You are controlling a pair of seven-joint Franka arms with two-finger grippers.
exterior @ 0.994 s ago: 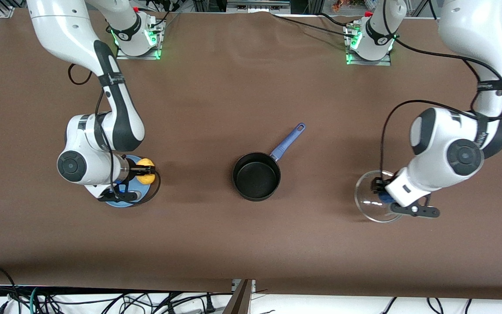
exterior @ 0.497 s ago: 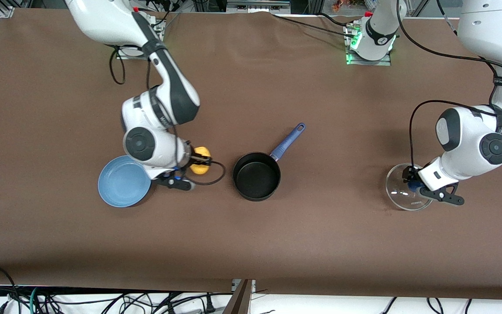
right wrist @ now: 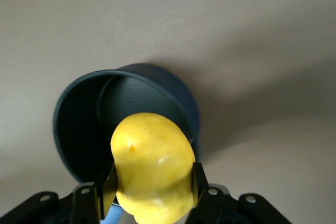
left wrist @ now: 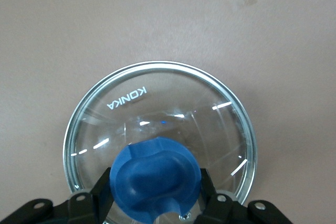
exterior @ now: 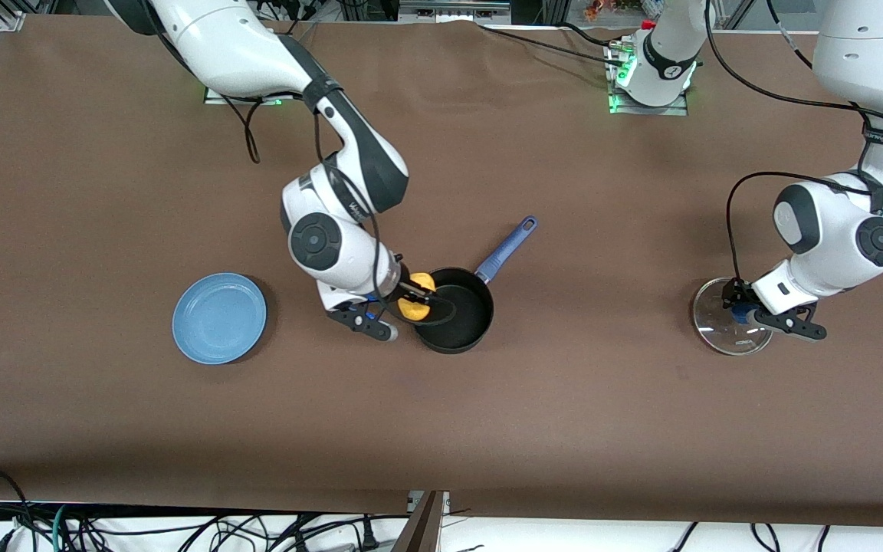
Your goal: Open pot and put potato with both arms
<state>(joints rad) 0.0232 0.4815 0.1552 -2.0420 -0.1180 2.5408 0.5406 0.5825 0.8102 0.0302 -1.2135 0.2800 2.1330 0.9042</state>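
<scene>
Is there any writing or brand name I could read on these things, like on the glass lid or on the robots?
"KONKA": white letters on the clear glass lid with the blue knob, seen upside down in the left wrist view.
Small lettering on the black band of the right arm's wrist: too small to read.
Small lettering on the left arm's black band: too small to read.

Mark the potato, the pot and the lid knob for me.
potato (right wrist: 152, 166): right wrist view, middle of its yellow skin.
pot (exterior: 463, 316): front view, bare black floor inside.
lid knob (left wrist: 155, 178): left wrist view, top of the blue knob.
</scene>
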